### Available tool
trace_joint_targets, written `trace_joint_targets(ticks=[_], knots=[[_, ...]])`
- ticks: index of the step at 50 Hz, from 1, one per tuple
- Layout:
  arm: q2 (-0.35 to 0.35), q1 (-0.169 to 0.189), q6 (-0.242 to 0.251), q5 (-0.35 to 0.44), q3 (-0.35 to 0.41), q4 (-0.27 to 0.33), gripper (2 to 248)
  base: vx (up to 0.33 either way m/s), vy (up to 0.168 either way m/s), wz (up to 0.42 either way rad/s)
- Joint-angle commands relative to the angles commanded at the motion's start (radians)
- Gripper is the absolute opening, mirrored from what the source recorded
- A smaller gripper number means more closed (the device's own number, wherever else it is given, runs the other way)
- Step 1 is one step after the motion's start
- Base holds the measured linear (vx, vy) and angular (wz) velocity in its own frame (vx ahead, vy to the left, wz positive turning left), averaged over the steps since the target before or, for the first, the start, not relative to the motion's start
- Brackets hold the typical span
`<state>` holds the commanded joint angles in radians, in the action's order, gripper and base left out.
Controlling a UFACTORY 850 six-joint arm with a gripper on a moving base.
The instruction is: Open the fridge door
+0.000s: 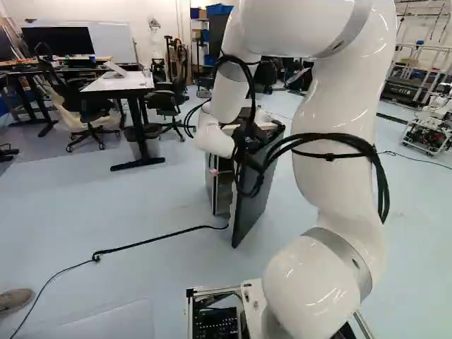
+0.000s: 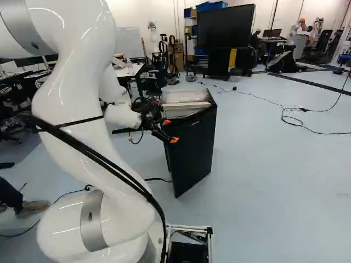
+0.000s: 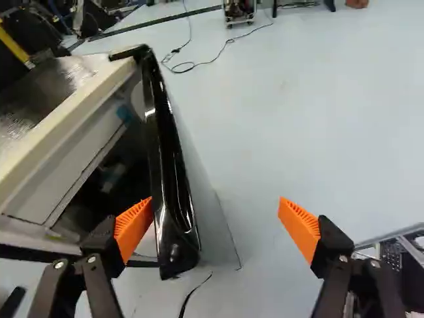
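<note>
The small fridge (image 2: 186, 96) stands ahead of the arm, its dark door (image 2: 193, 147) partly open. My gripper (image 2: 170, 131) is at the door's upper free edge. In the wrist view the gripper (image 3: 216, 211) stands wide open. One orange pad (image 3: 134, 228) is in the gap between the fridge body (image 3: 66, 136) and the black door rim (image 3: 173, 232), touching or nearly touching the door's inner side. The other pad (image 3: 300, 226) stands well clear of the outer face. The lower interior is mostly dark. In the left base view the door (image 1: 256, 201) also shows ajar.
A black cable (image 1: 166, 236) crosses the floor left of the fridge. Behind it on that side are a white table (image 1: 119, 83) and office chairs. A large screen (image 2: 226, 24) stands farther back. A shoe (image 1: 14, 300) shows at the left base view's left edge.
</note>
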<state>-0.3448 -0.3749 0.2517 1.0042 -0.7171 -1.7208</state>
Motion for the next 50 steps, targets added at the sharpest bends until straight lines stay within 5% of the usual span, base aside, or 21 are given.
trace_joint_targets(ticks=[19,50], knots=[[0.049,0.037,0.000,0.037,0.071,-0.042,247,0.000,0.000,0.000],[0.047,0.072,0.000,0.037,0.070,-0.090,247,0.000,0.000,0.000]])
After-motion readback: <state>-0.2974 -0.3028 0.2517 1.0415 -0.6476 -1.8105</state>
